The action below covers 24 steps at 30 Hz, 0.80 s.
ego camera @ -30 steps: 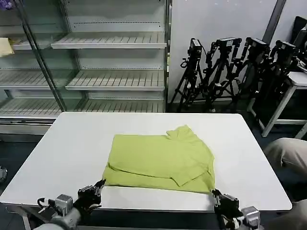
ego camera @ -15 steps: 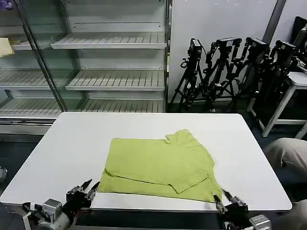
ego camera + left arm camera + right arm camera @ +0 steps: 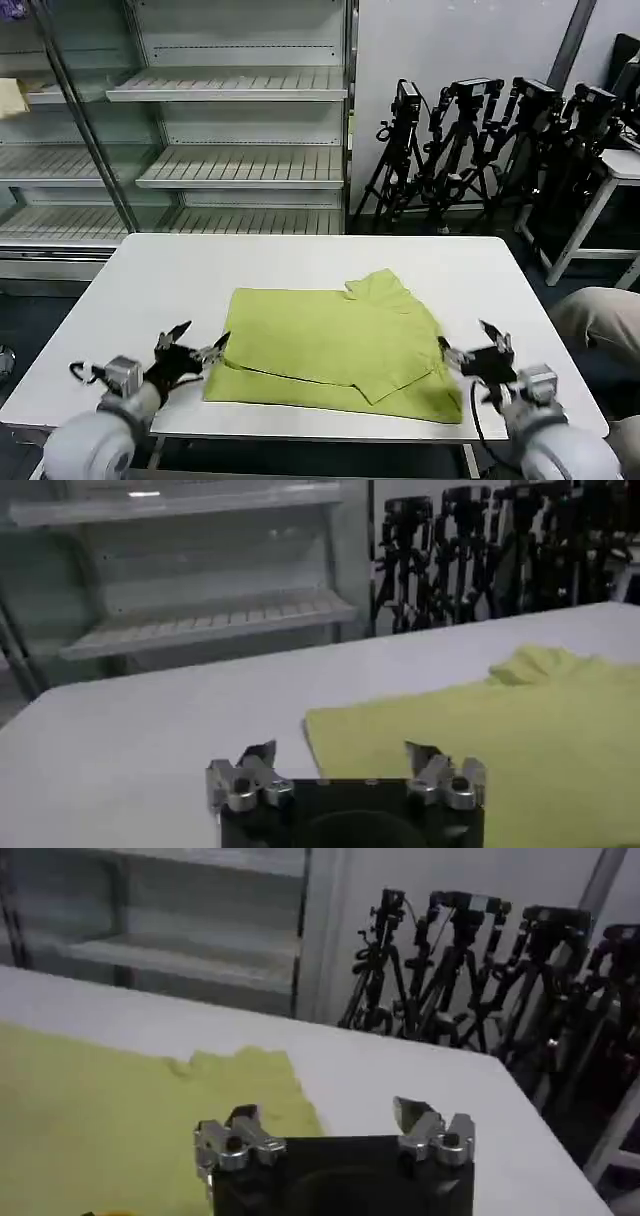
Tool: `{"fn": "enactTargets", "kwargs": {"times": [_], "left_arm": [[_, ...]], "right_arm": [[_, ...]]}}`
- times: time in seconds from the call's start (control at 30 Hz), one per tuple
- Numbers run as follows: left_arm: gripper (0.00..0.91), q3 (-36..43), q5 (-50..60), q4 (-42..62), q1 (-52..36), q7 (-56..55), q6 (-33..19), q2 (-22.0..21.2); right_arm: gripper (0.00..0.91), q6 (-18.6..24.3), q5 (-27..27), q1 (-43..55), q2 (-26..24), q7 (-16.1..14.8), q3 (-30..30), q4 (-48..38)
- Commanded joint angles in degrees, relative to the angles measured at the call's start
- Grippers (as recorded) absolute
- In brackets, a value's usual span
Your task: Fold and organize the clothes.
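Risen from the near table edge since a second ago: both grippers, now over the white table (image 3: 300,255) flanking the lime shirt (image 3: 335,345). Head view: left gripper (image 3: 195,345) spread open, just off the shirt's left edge; right gripper (image 3: 475,345) spread open beside its right edge. Shirt folded flat at table centre, one sleeve toward the shelves (image 3: 240,165).

Left wrist view: left gripper (image 3: 345,765) empty, fingers (image 3: 258,758) apart, shirt (image 3: 500,735) just ahead.

Right wrist view: right gripper (image 3: 330,1123) empty, fingers (image 3: 415,1116) apart, above the shirt (image 3: 120,1118) edge.
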Motion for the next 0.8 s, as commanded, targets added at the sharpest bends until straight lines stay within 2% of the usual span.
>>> {"fn": "enactTargets", "kwargs": {"times": [0.03, 0.23, 0.4, 0.6, 0.8], "left_arm": [[0.907, 10.3, -2.0, 19.3, -21.5, 2.4, -0.4, 0.4], [0.907, 14.3, -1.7, 27.3, -28.4, 4.1, -0.2, -0.6], [0.907, 15.4, -0.3, 31.7, -30.8, 7.7, 0.8, -1.3], [0.907, 15.7, 0.0, 32.9, -30.7, 10.3, 0.8, -1.3], [0.907, 15.6, 0.0, 34.8, -31.5, 10.7, 0.8, -2.3]], "right_arm": [[0.907, -0.1, 2.7, 28.5, 5.4, 2.6, -14.9, -21.8], [0.907, -0.1, 2.0, 36.5, 12.4, 3.3, -19.8, -33.5], [0.907, -0.1, -0.4, 40.9, 16.9, 3.3, -20.7, -42.3], [0.907, 0.0, -0.8, 42.9, 20.3, 2.3, -19.9, -48.9], [0.907, 0.0, -1.5, 43.4, 22.3, 2.1, -19.5, -51.9]]}}
